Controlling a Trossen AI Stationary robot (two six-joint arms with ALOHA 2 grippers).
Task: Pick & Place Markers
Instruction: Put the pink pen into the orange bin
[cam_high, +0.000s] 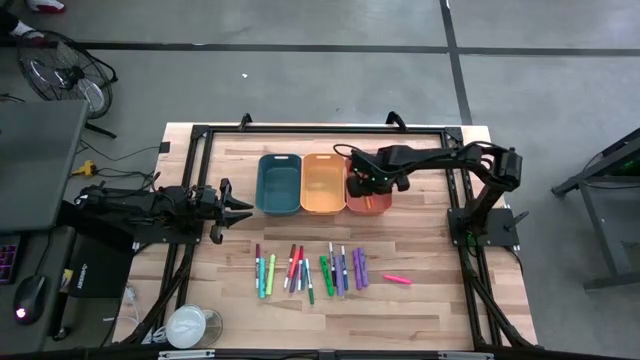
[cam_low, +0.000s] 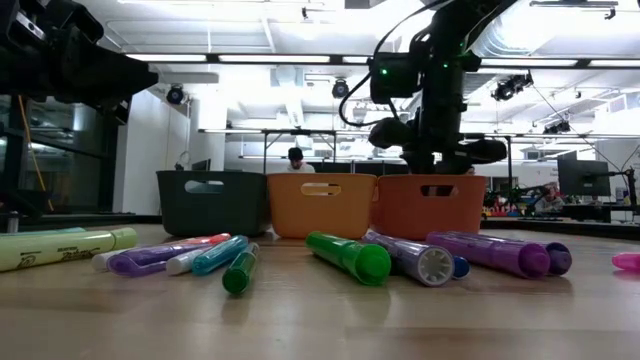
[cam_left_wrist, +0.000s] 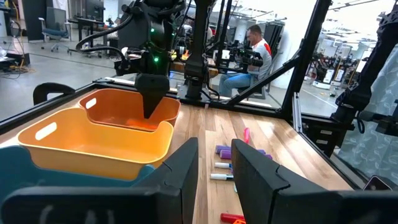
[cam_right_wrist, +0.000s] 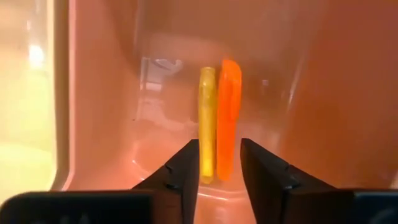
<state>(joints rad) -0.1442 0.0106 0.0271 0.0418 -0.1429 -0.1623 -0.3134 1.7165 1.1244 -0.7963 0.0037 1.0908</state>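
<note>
my right arm reaches across the tabletop (cam_high: 420, 240), its right end effector (cam_right_wrist: 219, 165) pointing down into the red bin (cam_high: 369, 190), fingers parted, holding nothing. my wrist view shows a yellow marker (cam_right_wrist: 207, 124) and an orange marker (cam_right_wrist: 228, 118) lying side by side on the bin floor. the left end effector (cam_high: 240, 210) waits beside the teal bin (cam_high: 279, 183), fingers apart, empty. the other markers (cam_high: 310, 270) lie in a row on the tabletop.

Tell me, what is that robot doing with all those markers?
It is sorting markers into bins. The right gripper hangs open over the red bin, where a yellow marker and an orange marker lie side by side. The left gripper waits beside the teal bin. More markers lie on the table.
</note>
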